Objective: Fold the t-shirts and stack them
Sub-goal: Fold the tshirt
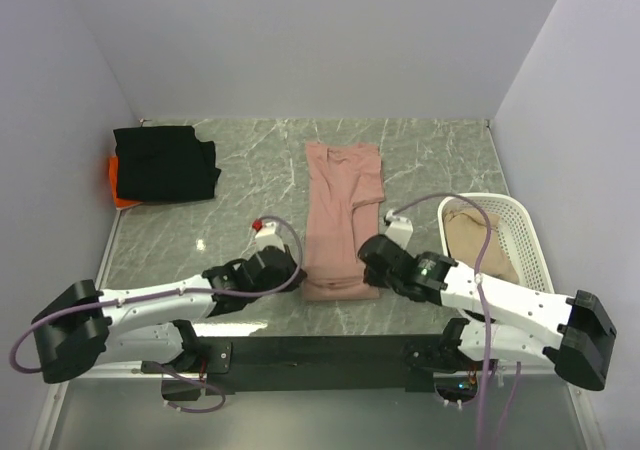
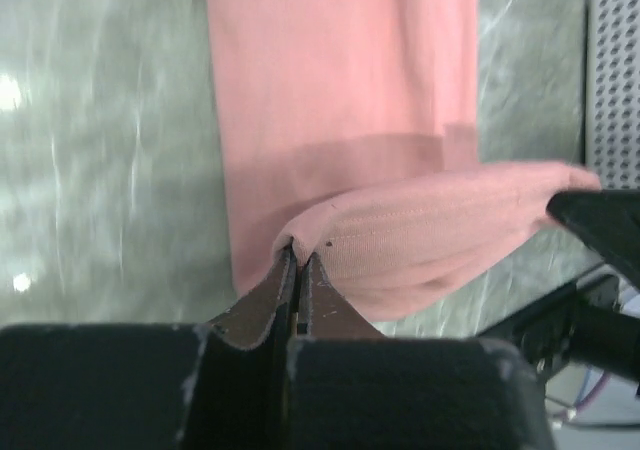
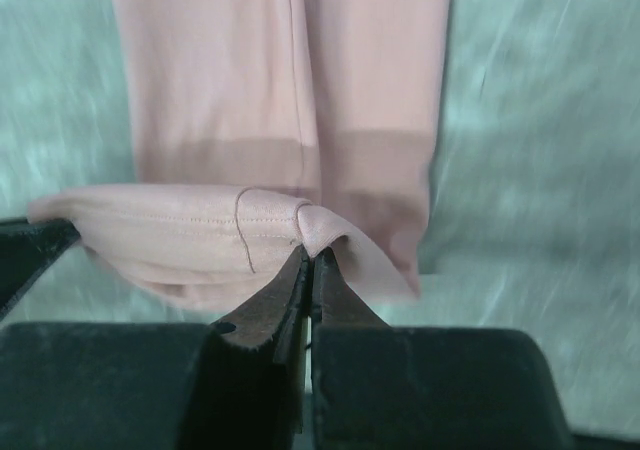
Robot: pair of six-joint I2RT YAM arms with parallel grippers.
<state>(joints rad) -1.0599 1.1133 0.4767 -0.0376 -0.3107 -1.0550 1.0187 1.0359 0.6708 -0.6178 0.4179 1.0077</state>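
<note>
While the dusty-pink t-shirt (image 1: 343,210) lies folded into a long strip mid-counter (image 1: 240,160), the left gripper (image 2: 298,254) and right gripper (image 3: 311,254) each pinch a corner of its near hem, jaws closed on cloth, holding that edge raised. The fabric looks light, soft and limp, likely to sag between holds, so the corners suit gripping. A black t-shirt (image 1: 165,162) rests on an orange t-shirt (image 1: 118,188), far left.

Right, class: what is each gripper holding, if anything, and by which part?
Both hold the pink t-shirt by its near hem, which is raised off the table. The left gripper pinches the hem's left corner, the right gripper its right corner.
</note>
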